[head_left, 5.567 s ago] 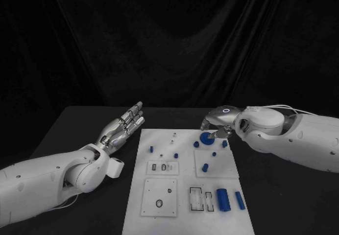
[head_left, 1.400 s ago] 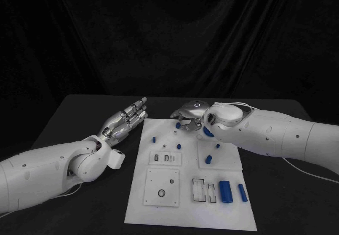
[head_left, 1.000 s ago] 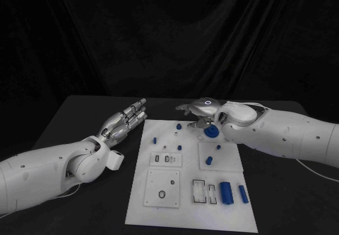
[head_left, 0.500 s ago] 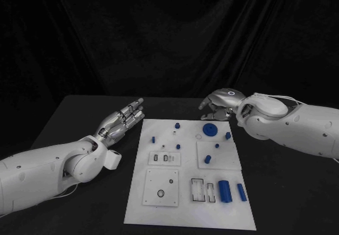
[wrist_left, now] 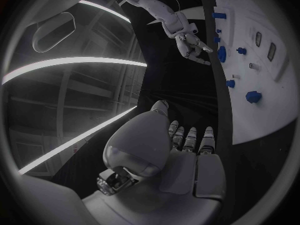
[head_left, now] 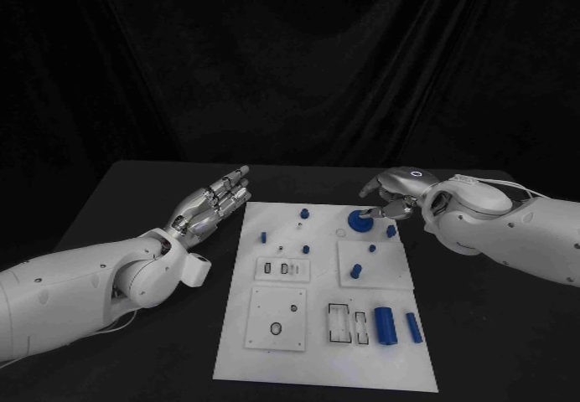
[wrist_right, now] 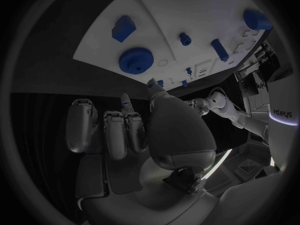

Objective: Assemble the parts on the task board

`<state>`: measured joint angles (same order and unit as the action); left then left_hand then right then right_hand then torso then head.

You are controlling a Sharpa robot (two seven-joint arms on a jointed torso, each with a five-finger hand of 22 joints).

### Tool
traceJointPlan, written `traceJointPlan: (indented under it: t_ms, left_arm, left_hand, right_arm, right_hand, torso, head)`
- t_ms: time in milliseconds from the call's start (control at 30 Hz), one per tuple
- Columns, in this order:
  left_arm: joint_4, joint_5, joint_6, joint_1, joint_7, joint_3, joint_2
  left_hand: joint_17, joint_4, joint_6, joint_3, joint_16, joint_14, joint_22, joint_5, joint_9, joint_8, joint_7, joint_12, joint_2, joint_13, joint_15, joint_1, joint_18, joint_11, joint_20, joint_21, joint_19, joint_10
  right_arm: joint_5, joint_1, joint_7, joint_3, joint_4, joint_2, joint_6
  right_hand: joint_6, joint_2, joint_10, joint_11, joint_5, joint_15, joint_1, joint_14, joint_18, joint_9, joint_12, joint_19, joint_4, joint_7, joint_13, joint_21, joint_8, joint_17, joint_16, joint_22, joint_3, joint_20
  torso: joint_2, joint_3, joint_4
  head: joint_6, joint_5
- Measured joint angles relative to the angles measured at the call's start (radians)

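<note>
The white task board [head_left: 317, 352] lies in the middle of the black table. A blue gear [head_left: 360, 219] sits near its far edge, also in the right wrist view [wrist_right: 136, 60]. My right hand [head_left: 394, 199] hovers just to the right of the gear, fingers bent down towards its rim and holding nothing; in the right wrist view its fingers [wrist_right: 106, 130] are empty. My left hand [head_left: 215, 203] hovers open beside the board's far left corner. Small blue pegs [head_left: 305, 213] stand on the far half. Two blue cylinders [head_left: 383, 325] lie at the near right.
A blue block [wrist_right: 123, 28] and a short cylinder [wrist_right: 219, 50] lie on the board nearer me than the gear. Recessed plates with slots [head_left: 279, 270] occupy the board's near left. Black table [head_left: 484, 318] surrounds the board, and a black curtain hangs behind.
My right hand drew back from the board's far middle to the right, uncovering the gear, and has now come down beside it. The left hand has stayed in place.
</note>
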<state>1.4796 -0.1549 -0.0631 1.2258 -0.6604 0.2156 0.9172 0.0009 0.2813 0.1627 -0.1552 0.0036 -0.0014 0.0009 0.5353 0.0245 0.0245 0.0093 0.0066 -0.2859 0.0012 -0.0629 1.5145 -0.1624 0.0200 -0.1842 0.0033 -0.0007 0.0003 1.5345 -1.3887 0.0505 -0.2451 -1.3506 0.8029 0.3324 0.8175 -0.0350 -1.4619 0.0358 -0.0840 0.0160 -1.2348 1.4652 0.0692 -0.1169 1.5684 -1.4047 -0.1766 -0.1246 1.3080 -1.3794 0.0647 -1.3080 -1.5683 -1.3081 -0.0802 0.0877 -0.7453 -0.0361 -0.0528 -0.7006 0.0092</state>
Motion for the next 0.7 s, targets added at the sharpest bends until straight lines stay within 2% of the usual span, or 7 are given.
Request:
traceJointPlan:
  t_ms: [100, 333, 367, 500, 700]
  left_arm:
    - [-0.001, 0.000, 0.001, 0.000, 0.000, 0.000, -0.001]
    - [-0.002, 0.000, 0.003, 0.000, 0.000, 0.000, -0.002]
    - [-0.002, 0.000, 0.004, 0.000, 0.000, 0.000, -0.002]
    - [-0.004, 0.000, 0.005, 0.000, 0.000, 0.000, -0.002]
    - [-0.007, 0.000, 0.009, -0.001, 0.001, 0.000, -0.004]
  left_hand:
    - [0.000, 0.000, 0.000, 0.006, 0.000, 0.004, 0.000, 0.000, 0.000, 0.000, 0.000, 0.000, 0.000, 0.000, -0.004, 0.000, 0.000, -0.006, 0.000, 0.000, 0.000, 0.000]
    - [0.000, 0.000, 0.000, 0.006, 0.000, 0.004, 0.000, 0.000, 0.000, 0.000, 0.000, 0.000, 0.000, 0.000, -0.004, 0.000, 0.000, -0.006, 0.000, 0.000, 0.000, 0.000]
    - [0.000, 0.000, 0.000, 0.006, 0.000, 0.004, 0.000, 0.000, 0.000, 0.000, 0.000, 0.000, 0.000, 0.000, -0.004, 0.000, 0.000, -0.006, 0.000, 0.000, 0.000, 0.000]
    - [0.000, 0.000, 0.000, 0.006, 0.000, 0.000, 0.000, 0.000, 0.000, 0.000, 0.000, 0.000, 0.000, 0.000, -0.007, 0.000, 0.000, -0.006, 0.000, 0.000, 0.000, 0.000]
    - [0.000, 0.000, 0.004, 0.006, 0.000, 0.000, 0.000, 0.000, 0.000, 0.000, 0.004, 0.000, 0.000, 0.000, -0.007, 0.000, 0.000, -0.006, -0.003, 0.000, 0.004, 0.000]
  right_arm:
    - [-0.004, 0.004, 0.008, 0.000, 0.000, 0.000, -0.008]
    - [-0.007, 0.009, 0.019, 0.000, 0.005, -0.002, -0.023]
    - [-0.006, 0.011, 0.021, 0.000, 0.008, -0.003, -0.027]
    - [-0.004, 0.019, 0.025, 0.000, 0.014, -0.006, -0.034]
    - [-0.001, 0.032, 0.028, -0.001, 0.023, -0.016, -0.047]
  right_hand:
    - [-0.003, -0.002, 0.000, 0.000, -0.014, 0.000, -0.011, 0.000, 0.000, 0.003, 0.000, 0.000, 0.006, 0.003, 0.000, 0.000, 0.000, 0.000, 0.000, 0.000, -0.006, 0.000]
    - [-0.003, -0.002, 0.000, 0.000, -0.032, 0.000, -0.018, 0.000, 0.000, 0.004, 0.000, 0.000, 0.012, 0.003, 0.000, 0.000, 0.000, 0.000, 0.000, 0.000, -0.012, 0.000]
    - [-0.003, 0.004, 0.000, 0.000, -0.041, 0.000, -0.024, 0.000, 0.000, 0.004, 0.000, 0.000, 0.015, 0.003, 0.000, 0.000, 0.000, 0.000, 0.000, 0.000, -0.015, 0.000]
    - [0.012, -0.001, 0.000, 0.000, -0.067, 0.000, -0.028, 0.000, 0.000, 0.003, 0.000, 0.000, 0.021, 0.002, 0.000, 0.000, 0.007, 0.000, 0.000, 0.000, -0.021, 0.000]
    - [0.021, 0.001, 0.000, 0.000, -0.075, 0.000, -0.037, 0.000, 0.000, 0.000, 0.000, 0.000, 0.027, 0.001, 0.000, 0.000, 0.011, 0.000, 0.000, 0.000, -0.021, 0.000]
  torso:
    - [0.000, -0.0001, 0.0002]
    - [0.001, -0.0006, 0.0007]
    - [0.001, -0.0007, 0.0007]
    - [0.001, -0.0008, 0.0008]
    - [0.001, -0.0008, 0.0007]
  head:
    - [0.000, 0.000]
    - [-0.002, 0.000]
    - [-0.002, 0.000]
    - [-0.002, 0.000]
    - [-0.002, -0.001]
